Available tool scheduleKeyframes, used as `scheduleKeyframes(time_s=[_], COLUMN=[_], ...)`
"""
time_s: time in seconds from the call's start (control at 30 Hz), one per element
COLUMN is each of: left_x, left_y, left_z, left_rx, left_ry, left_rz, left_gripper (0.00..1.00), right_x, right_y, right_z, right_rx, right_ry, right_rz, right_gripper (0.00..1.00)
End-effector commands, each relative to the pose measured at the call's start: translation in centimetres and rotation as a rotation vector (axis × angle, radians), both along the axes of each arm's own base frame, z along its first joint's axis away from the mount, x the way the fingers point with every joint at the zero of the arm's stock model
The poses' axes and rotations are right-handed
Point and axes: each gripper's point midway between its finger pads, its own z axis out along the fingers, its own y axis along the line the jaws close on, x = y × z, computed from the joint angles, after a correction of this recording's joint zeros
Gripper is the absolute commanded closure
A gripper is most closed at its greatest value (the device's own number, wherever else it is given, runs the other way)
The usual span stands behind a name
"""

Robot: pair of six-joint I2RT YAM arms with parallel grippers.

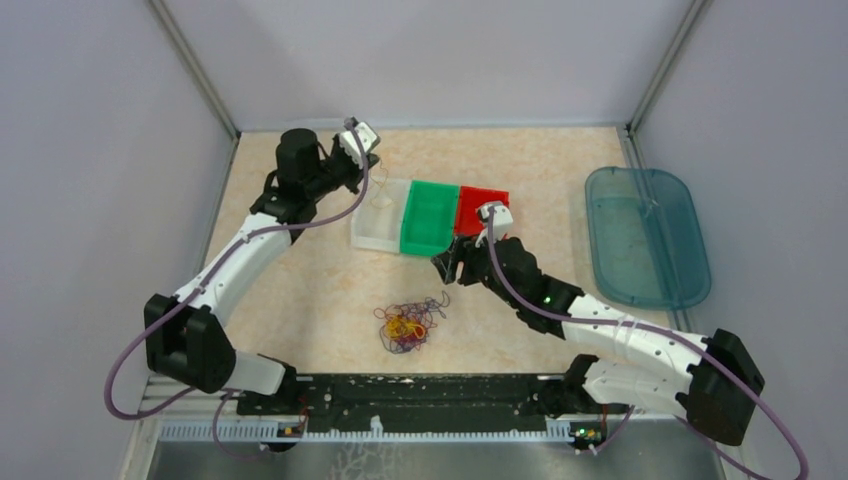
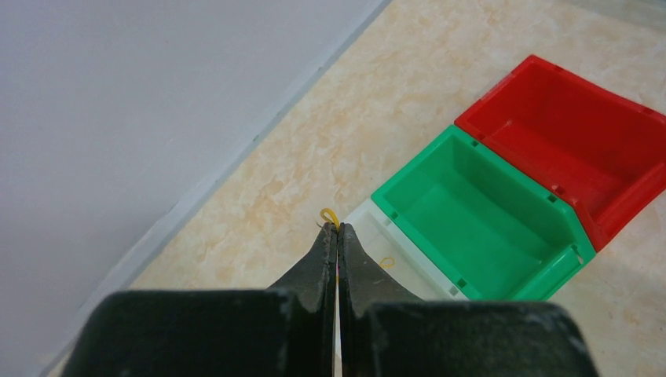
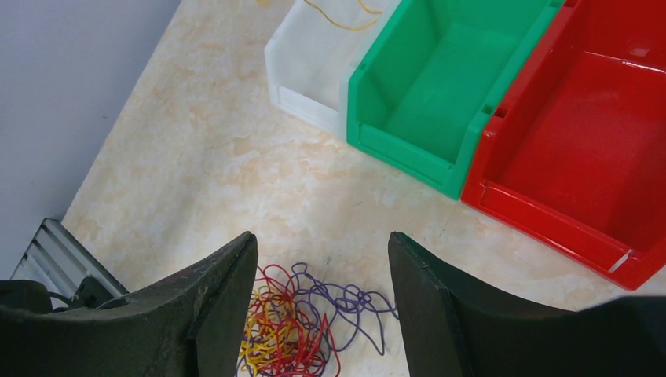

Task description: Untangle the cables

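My left pincer (image 2: 338,229) is shut tight, with a small loop of yellow cable (image 2: 330,214) poking out between its tips. It hangs over the far-left end of the row of bins, high above the white bin (image 3: 298,102), where more yellow strand (image 3: 338,17) lies inside. The green bin (image 1: 430,218) and red bin (image 1: 482,205) beside it hold nothing I can see. My right pincer (image 3: 322,251) stands open, jaws wide apart with nothing between them, hovering over the tabletop (image 1: 330,300) in front of the bins. The tangle of cables (image 1: 408,325) – red, yellow and purple strands knotted together – lies on the tabletop below and a little nearer the bases than that pincer, not touching it. In the right wrist view it sits right in the gap between the fingers.
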Motion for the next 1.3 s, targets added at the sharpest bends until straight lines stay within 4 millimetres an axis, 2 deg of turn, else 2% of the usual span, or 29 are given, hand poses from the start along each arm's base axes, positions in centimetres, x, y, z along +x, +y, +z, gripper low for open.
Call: scheduleKeyframes(time_s=[0.0,0.13,0.23,0.3,0.47,0.5,0.57,0.63,0.73,0.77,0.83,0.9,0.97,1.13,1.27], left_x=[-0.2,0.1,0.7,1.2,2.0,2.0,2.0,2.0,2.1,1.9,0.6,-1.8,-4.0,-8.4,-14.1], left_y=[0.6,1.5,2.1,2.4,2.2,2.0,1.6,1.7,3.0,3.5,3.7,3.8,3.5,2.7,0.9], left_z=[-3.7,-8.5,-10.3,-10.6,-9.8,-9.7,-10.0,-10.5,-11.1,-10.8,-10.6,-10.2,-10.1,-10.0,-10.4], left_rx=[0.052,0.161,0.210,0.229,0.212,0.205,0.208,0.241,0.292,0.290,0.261,0.228,0.219,0.213,0.196], left_ry=[0.031,0.123,0.169,0.171,0.135,0.136,0.157,0.196,0.297,0.314,0.343,0.328,0.297,0.403,0.498], left_rz=[0.001,0.029,0.056,0.071,0.081,0.075,0.057,0.050,0.109,0.119,0.085,0.024,-0.044,-0.186,-0.409], left_gripper=[1.00,0.93,0.87,0.87,0.86,0.84,0.69,0.59,0.51,0.47,0.39,0.29,0.24,0.21,0.20], right_x=[0.8,0.8,0.8,0.7,0.7,0.7,0.6,0.4,0.2,0.1,-0.2,-0.2,-0.1,0.1,-0.8], right_y=[0.9,0.9,0.8,0.8,0.8,0.8,1.0,1.3,1.4,1.5,1.6,1.7,1.9,3.4,4.3], right_z=[4.2,4.9,5.2,5.3,5.2,5.1,5.0,5.0,4.7,4.4,3.8,2.8,2.2,2.0,0.4], right_rx=[0.109,0.124,0.126,0.125,0.121,0.122,0.123,0.116,0.097,0.088,0.071,0.041,0.031,0.024,0.003], right_ry=[-0.074,-0.091,-0.100,-0.104,-0.103,-0.102,-0.098,-0.099,-0.082,-0.075,-0.055,-0.025,-0.006,0.022,0.077], right_rz=[-0.001,-0.001,0.002,0.004,0.008,0.009,0.016,0.040,0.053,0.059,0.078,0.084,0.082,0.134,0.198], right_gripper=[0.37,0.37,0.37,0.37,0.37,0.37,0.37,0.37,0.36,0.36,0.36,0.36,0.36,0.39,0.44])
